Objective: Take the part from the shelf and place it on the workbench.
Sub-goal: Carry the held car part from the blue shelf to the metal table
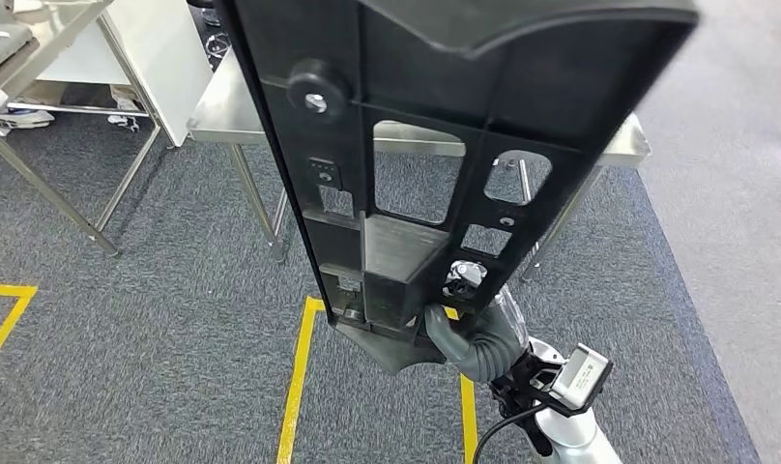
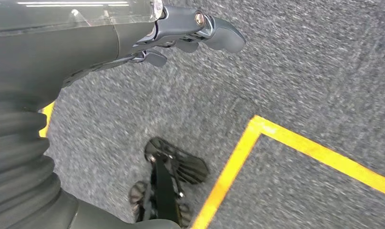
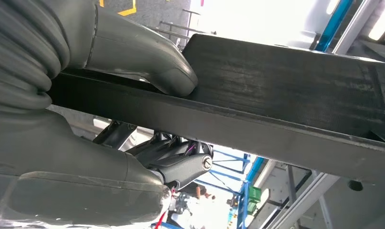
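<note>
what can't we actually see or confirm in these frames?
- Workbench top: head view, mostly hidden behind the black part.
- Part's upper end: cut off by the head view's top edge.
- Right hand fingers: head view, largely hidden behind the part; the right wrist view shows its thumb pressed on the part.
- Left hand: left wrist view, motion-blurred, holding nothing.

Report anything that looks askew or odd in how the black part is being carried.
The long black plastic panel with cut-outs is gripped by the right hand at its bottom end alone, so it stands tall and leans in front of the head camera. The left hand hangs over the grey carpet, holding nothing.
</note>
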You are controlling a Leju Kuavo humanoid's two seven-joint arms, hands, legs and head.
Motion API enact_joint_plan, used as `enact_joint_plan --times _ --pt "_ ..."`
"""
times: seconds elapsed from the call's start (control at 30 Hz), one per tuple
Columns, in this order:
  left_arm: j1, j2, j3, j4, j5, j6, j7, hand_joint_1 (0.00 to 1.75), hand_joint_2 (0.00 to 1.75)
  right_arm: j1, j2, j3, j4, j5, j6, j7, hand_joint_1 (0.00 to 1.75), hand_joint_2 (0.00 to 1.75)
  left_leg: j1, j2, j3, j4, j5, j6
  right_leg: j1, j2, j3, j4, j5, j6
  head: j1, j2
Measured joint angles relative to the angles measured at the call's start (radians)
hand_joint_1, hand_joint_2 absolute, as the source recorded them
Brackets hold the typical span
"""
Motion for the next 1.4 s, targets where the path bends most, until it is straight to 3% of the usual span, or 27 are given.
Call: enact_joint_plan --times 0.03,0.1,0.23,0.3,0.37,0.4,0.43,0.47,0.53,0.57,0.6,0.7,0.77,0.9,0.93,0.97,1.03,1.1,1.2,1.27,1.4 --pt "-0.001 -0.001 0.000 0.000 0.000 0.000 0.000 0.00 1.75 -0.004 0.000 0.000 0.002 0.000 0.001 0.001 1.75 1.75 -0.001 0.000 0.007 0.001 -0.007 -0.004 0.002 -0.002 0.023 -0.066 0.032 -0.004 0.000 0.000" --pt "-0.002 -0.003 0.002 0.000 0.001 0.001 0.000 0.00 1.75 -0.011 0.001 0.000 0.006 0.000 0.002 0.003 1.75 1.75 -0.002 0.001 0.015 -0.001 -0.018 -0.015 0.008 -0.005 0.050 -0.141 0.048 -0.016 -0.001 0.000" --pt "-0.005 -0.004 0.009 0.000 0.003 0.001 -0.001 0.00 1.75 -0.016 0.004 0.000 0.013 0.000 0.005 0.004 1.75 1.75 0.000 0.002 0.019 0.040 -0.025 -0.041 0.007 -0.005 0.079 -0.155 0.047 -0.044 -0.007 0.000" --pt "-0.008 -0.004 0.013 0.000 0.003 0.002 -0.001 0.00 1.75 -0.019 0.008 0.000 0.016 0.000 0.007 0.004 1.75 1.75 0.003 0.003 -0.031 0.133 -0.058 -0.046 0.007 -0.006 0.096 -0.159 0.040 -0.052 -0.013 0.000" --pt "-0.007 -0.004 0.017 0.000 0.003 0.006 -0.002 0.00 1.75 -0.019 0.010 0.000 0.020 -0.001 0.010 0.006 1.75 1.75 0.005 0.003 -0.116 0.258 -0.110 -0.052 0.008 -0.005 0.103 -0.158 0.029 -0.057 -0.018 0.000" --pt "-0.005 -0.005 0.018 0.000 0.003 0.008 -0.002 0.00 1.75 -0.017 0.010 0.000 0.023 -0.001 0.009 0.009 1.75 1.75 0.006 0.003 -0.148 0.292 -0.124 -0.054 0.009 -0.003 0.108 -0.158 0.023 -0.058 -0.018 0.000" --pt "-0.003 -0.005 0.018 0.000 0.003 0.010 -0.002 0.00 1.75 -0.015 0.010 0.000 0.025 0.000 0.009 0.011 1.75 1.75 0.007 0.003 -0.163 0.293 -0.119 -0.056 0.010 -0.002 0.114 -0.158 0.017 -0.057 -0.019 0.000" --pt "-0.001 -0.005 0.018 0.000 0.003 0.011 -0.002 0.00 1.75 -0.013 0.010 0.000 0.026 0.000 0.009 0.013 1.75 1.75 0.007 0.003 -0.158 0.257 -0.092 -0.056 0.010 -0.001 0.123 -0.158 0.010 -0.055 -0.020 0.000" --pt "0.001 -0.005 0.019 0.000 0.003 0.012 -0.002 0.00 1.75 -0.013 0.010 0.000 0.028 -0.001 0.016 0.018 1.75 1.75 0.007 0.004 -0.117 0.124 -0.001 -0.051 0.010 0.000 0.145 -0.158 -0.006 -0.049 -0.020 0.000" --pt "0.001 -0.005 0.019 0.000 0.002 0.012 -0.003 0.00 1.75 -0.014 0.010 0.000 0.029 -0.003 0.023 0.024 1.75 1.75 0.004 0.005 -0.100 0.071 0.023 -0.045 0.011 0.000 0.153 -0.158 -0.013 -0.044 -0.019 0.000" --pt "0.001 -0.005 0.020 0.000 0.001 0.013 -0.004 0.00 1.75 -0.016 0.010 0.000 0.030 -0.007 0.031 0.034 1.75 1.75 0.001 0.006 -0.088 0.040 0.037 -0.037 0.011 0.001 0.158 -0.160 -0.019 -0.038 -0.020 0.000" --pt "0.002 -0.006 0.020 0.000 -0.001 0.013 -0.005 0.00 1.75 -0.022 0.010 0.001 0.032 -0.019 0.048 0.078 1.75 1.75 -0.002 0.004 -0.073 0.024 0.039 -0.011 0.013 0.002 0.165 -0.150 -0.024 -0.017 -0.019 0.000" --pt "0.002 -0.006 0.020 0.000 -0.004 0.013 -0.006 0.00 1.75 -0.030 0.010 0.002 0.032 -0.024 0.052 0.101 1.75 1.75 0.002 0.002 -0.059 0.018 0.037 0.000 0.011 0.001 0.142 -0.093 -0.037 -0.007 -0.017 0.000" --pt "0.000 -0.006 0.020 0.000 -0.014 0.012 -0.007 0.00 1.75 -0.033 0.008 0.002 0.032 -0.019 0.042 0.117 1.75 1.75 0.001 0.001 -0.039 0.017 0.017 0.010 0.008 0.001 -0.013 0.132 -0.127 0.005 -0.015 0.000" --pt "0.001 -0.006 0.020 0.000 -0.016 0.011 -0.006 0.00 1.75 -0.032 0.007 0.002 0.032 -0.017 0.039 0.117 1.75 1.75 0.000 0.001 -0.031 0.017 0.010 0.010 0.009 0.001 -0.034 0.144 -0.126 0.004 -0.015 0.000" --pt "0.002 -0.006 0.020 0.000 -0.017 0.010 -0.006 0.00 1.75 -0.032 0.006 0.002 0.032 -0.016 0.037 0.117 1.75 1.75 -0.002 0.000 -0.020 0.017 0.002 0.009 0.010 0.001 -0.037 0.116 -0.102 0.002 -0.014 0.000" --pt "0.002 -0.008 0.020 0.000 -0.018 0.010 -0.006 0.00 1.75 -0.031 0.004 0.002 0.032 -0.017 0.036 0.117 1.75 1.75 -0.004 0.000 0.001 0.016 -0.015 0.006 0.015 0.000 -0.004 -0.016 -0.004 -0.013 -0.014 0.000" --pt "0.001 -0.012 0.020 0.000 -0.018 0.010 -0.006 0.00 1.75 -0.030 0.003 0.002 0.032 -0.018 0.036 0.117 1.75 1.75 -0.005 -0.001 0.014 0.014 -0.029 -0.002 0.025 -0.002 0.024 -0.119 0.058 -0.030 -0.016 0.000" --pt "-0.001 -0.014 0.020 0.000 -0.018 0.010 -0.005 0.00 1.75 -0.028 0.003 0.001 0.032 -0.016 0.038 0.117 1.75 1.75 -0.005 0.001 0.024 0.022 -0.034 -0.022 0.028 -0.002 0.039 -0.151 0.065 -0.048 -0.018 0.000" --pt "-0.003 -0.014 0.020 0.000 -0.019 0.010 -0.004 0.00 1.75 -0.029 0.003 0.001 0.031 -0.005 0.039 0.116 1.75 1.75 -0.004 0.002 0.011 0.067 -0.042 -0.031 0.022 -0.002 0.063 -0.161 0.062 -0.057 -0.020 0.000" --pt "-0.005 -0.014 0.021 0.000 -0.022 0.010 -0.001 0.00 1.75 -0.031 0.004 0.001 0.031 0.034 0.038 0.117 1.75 1.75 0.005 0.002 -0.127 0.280 -0.126 -0.050 0.020 -0.002 0.097 -0.165 0.037 -0.062 -0.024 0.000"
